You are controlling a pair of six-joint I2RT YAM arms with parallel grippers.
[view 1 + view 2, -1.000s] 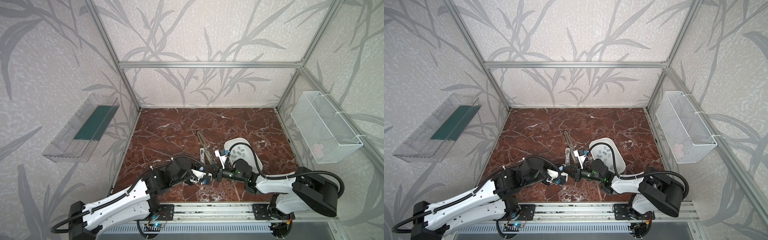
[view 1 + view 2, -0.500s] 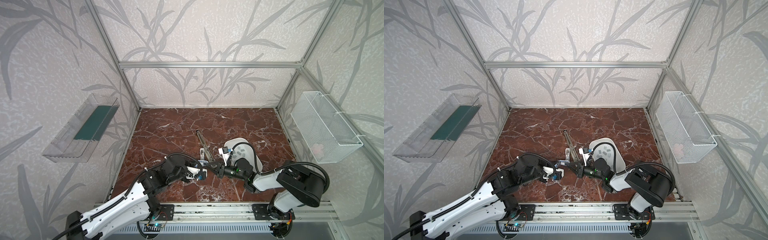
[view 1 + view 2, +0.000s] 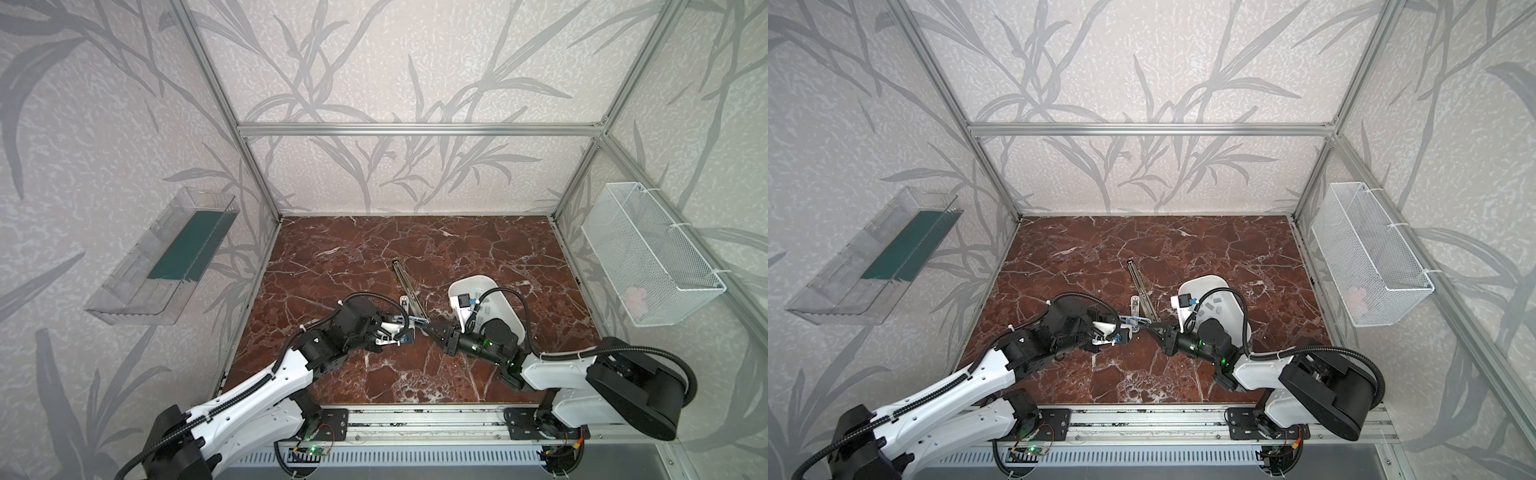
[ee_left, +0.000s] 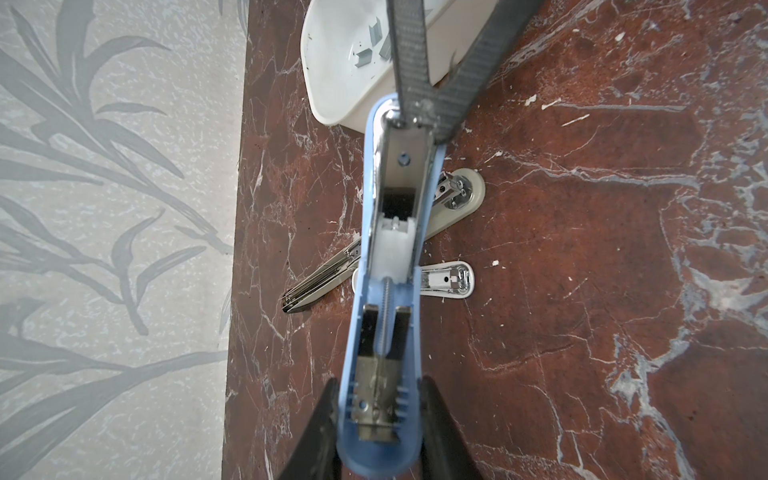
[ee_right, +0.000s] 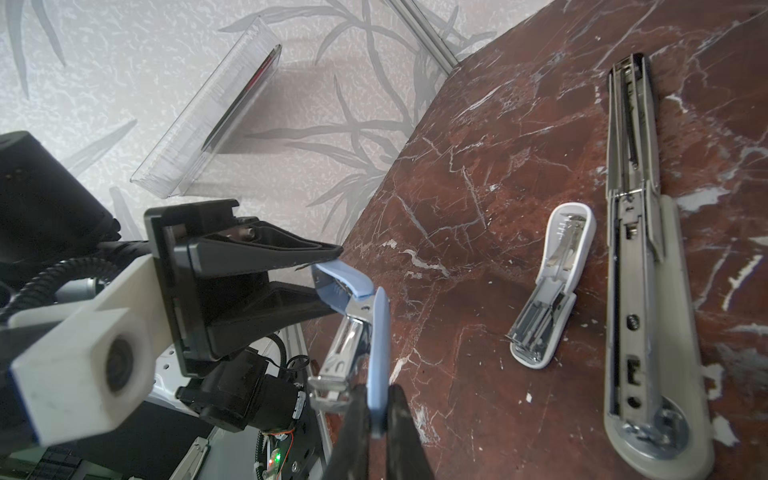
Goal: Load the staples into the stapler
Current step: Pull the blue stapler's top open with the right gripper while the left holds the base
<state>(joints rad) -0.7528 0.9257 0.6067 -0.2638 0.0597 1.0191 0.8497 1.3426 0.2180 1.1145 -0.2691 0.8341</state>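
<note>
Stapler: the blue stapler (image 4: 390,257) is held above the counter (image 4: 582,291), its long axis running from one pair of fingers to the other.
Left fingers (image 4: 316,436): closed on the hinge end.
Right fingers (image 5: 353,432): closed on the tip of the blue cover, which stands parted from the metal magazine.
Staples: the staples (image 4: 371,49) lie loose in the white tray (image 4: 332,95), just past the cover tip on the right arm's side.
Nearer arm: the right; it probably has to release the cover before reaching for a strip.
Others: a white stapler (image 5: 548,286) and a long grey stapler (image 5: 640,291) lie open on the counter.
</note>
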